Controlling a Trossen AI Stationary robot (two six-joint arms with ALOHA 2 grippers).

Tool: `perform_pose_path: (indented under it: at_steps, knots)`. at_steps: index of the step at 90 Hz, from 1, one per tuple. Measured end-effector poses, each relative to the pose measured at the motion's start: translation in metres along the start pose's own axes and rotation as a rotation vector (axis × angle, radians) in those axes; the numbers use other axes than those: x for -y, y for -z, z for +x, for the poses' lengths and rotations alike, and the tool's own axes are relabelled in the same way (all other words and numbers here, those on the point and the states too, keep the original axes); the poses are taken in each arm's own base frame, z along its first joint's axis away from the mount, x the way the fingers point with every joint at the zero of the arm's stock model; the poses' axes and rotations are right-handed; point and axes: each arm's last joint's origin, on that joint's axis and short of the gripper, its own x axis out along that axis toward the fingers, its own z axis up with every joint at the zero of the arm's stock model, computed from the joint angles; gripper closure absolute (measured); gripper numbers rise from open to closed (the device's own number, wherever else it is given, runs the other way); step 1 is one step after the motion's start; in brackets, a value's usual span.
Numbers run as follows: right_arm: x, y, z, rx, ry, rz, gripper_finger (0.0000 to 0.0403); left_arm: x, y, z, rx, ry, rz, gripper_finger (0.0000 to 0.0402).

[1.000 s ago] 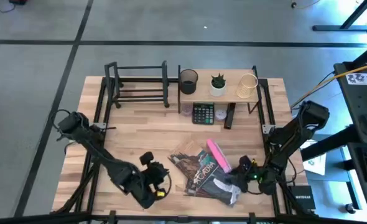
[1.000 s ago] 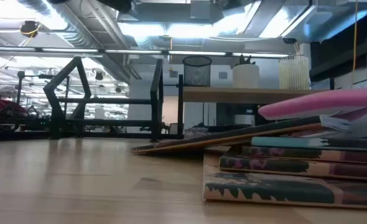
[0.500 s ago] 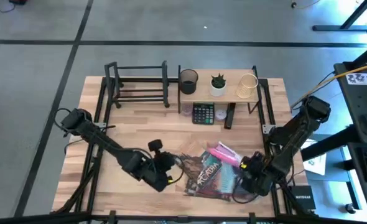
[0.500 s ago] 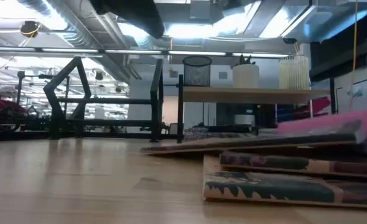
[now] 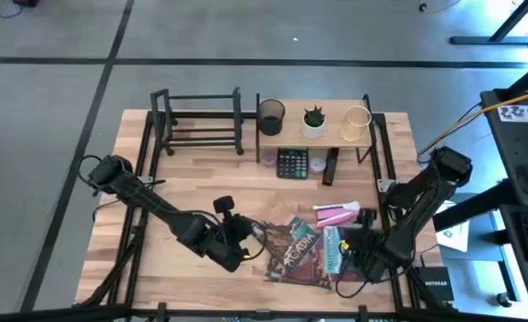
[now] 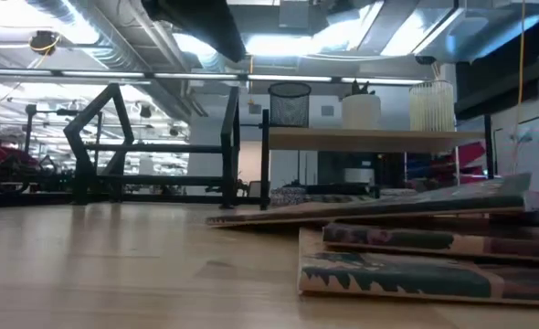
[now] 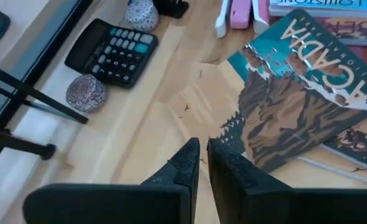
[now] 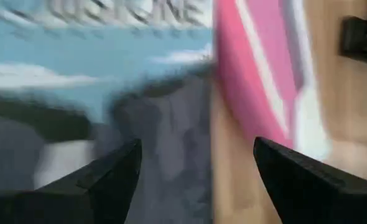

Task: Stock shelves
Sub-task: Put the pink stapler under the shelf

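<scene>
Since the earlier frames, the pink-and-white object (image 5: 337,215) has slid off the stack toward the right rear, and a teal-spined book (image 5: 332,248) now shows beside the right gripper (image 5: 358,255); the left arm has barely shifted.

High view: the book rack (image 5: 199,121) at rear left is unstocked. The board shelf (image 5: 316,132) at rear centre carries a mesh cup (image 5: 270,116), a potted plant (image 5: 314,120) and a wire holder (image 5: 355,123); a calculator (image 5: 292,164) lies on the table just in front of it. All the books (image 5: 302,250) lie in a loose heap at front centre, well apart from both units. Judgement: stocking of books has not begun; every book is still to be placed.

Low view: the rack (image 6: 155,146) stands bare at left, and the shelf board (image 6: 370,138) shows only the three items on top. The books (image 6: 406,242) lie flat and overlapping in the right foreground. No gripper is clearly seen.

Left wrist view: the left gripper (image 7: 202,163) has its fingers pressed nearly together, holding nothing. It sits just beside the corner of the Acadia book (image 7: 295,99), apart from it.

Right wrist view: the right gripper (image 8: 196,171) has its fingers spread wide. It hovers close over a blue-covered book (image 8: 102,68), with the pink-and-white object (image 8: 258,81) lying alongside; nothing is gripped.
</scene>
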Motion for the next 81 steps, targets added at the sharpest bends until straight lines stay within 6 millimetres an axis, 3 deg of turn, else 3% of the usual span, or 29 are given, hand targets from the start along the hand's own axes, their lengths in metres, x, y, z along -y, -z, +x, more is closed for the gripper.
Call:
perform_pose_path:
  at_steps: [22, 36, 55, 81]
  knots:
    - [0.009, -0.014, -0.003, -0.081, -0.017, -0.177, 0.0110, -0.002, 0.005, 0.000, -0.036, -0.020, -0.068, 0.0385]
    - [0.023, -0.025, 0.011, -0.204, -0.061, -0.318, 0.0110, 0.002, 0.006, -0.004, -0.022, -0.010, -0.086, 0.0385]
    - [0.041, -0.035, 0.041, -0.338, -0.105, -0.222, 0.0112, 0.009, 0.010, -0.013, -0.007, 0.009, -0.061, 0.0385]
    - [0.055, -0.082, 0.046, -0.184, -0.223, 0.006, 0.0132, 0.018, 0.023, -0.030, 0.002, 0.008, -0.027, 0.0385]
